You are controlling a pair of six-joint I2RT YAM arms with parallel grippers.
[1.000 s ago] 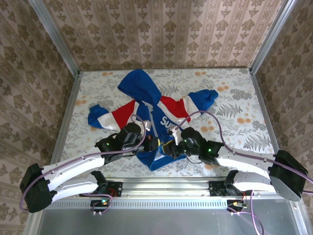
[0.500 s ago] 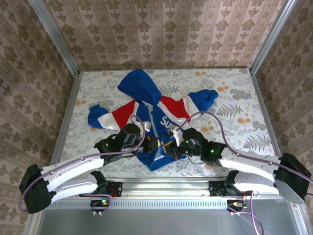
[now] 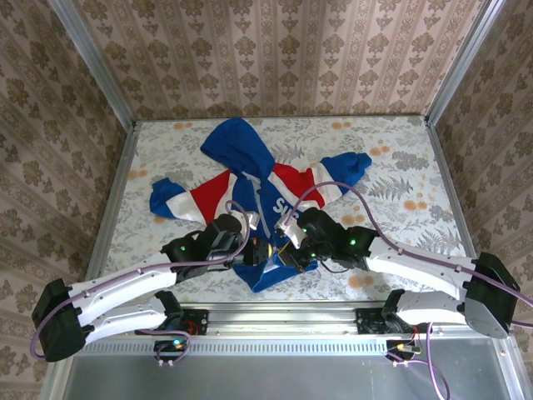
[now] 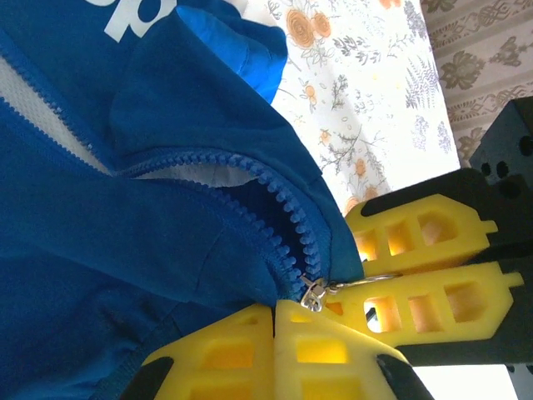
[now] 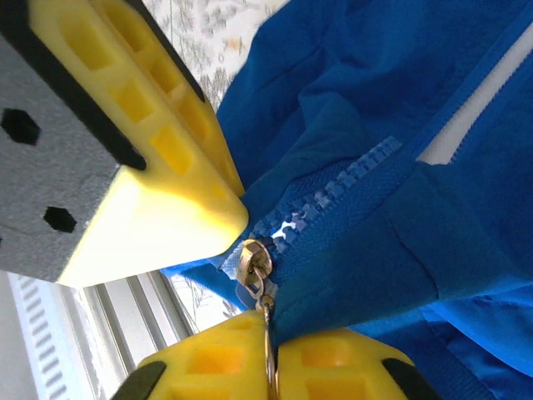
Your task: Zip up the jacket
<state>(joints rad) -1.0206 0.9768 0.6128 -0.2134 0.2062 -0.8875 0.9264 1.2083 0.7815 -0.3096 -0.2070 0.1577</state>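
Blue fabric mostly: jacket (image 3: 256, 193) lies front-up nr the ctr of the floral worktop (image 3: 400, 167). Its hood points toward the far wall, red & white sleeves are spread to either side, and the hem is toward the arm bases. White lettering (image 3: 279, 207) shows on the chest, partly hid by the arms from overhead.

Both arms reach in over the hem & meet at the bottom end of the zip. Left claw (image 3: 254, 250) is clenched, its yellow fingers (image 4: 216, 358) pressed together w/ blue hem fabric running right into the pinch, just below the zip slider (image 4: 312, 292). Right claw (image 3: 291, 248) comes in from the other side, tips nearly touching the left one. It's clenched too, on the thin metal pull ring (image 5: 265, 312) hanging off the slider; in the right wrist view the ring drops straight down btwn its fingers (image 5: 333, 367).

Slider sits low, at the hem end. Zip teeth (image 4: 275, 187) above it are unmeshed, the two rows splitting apart w/ white lining showing btwn them.
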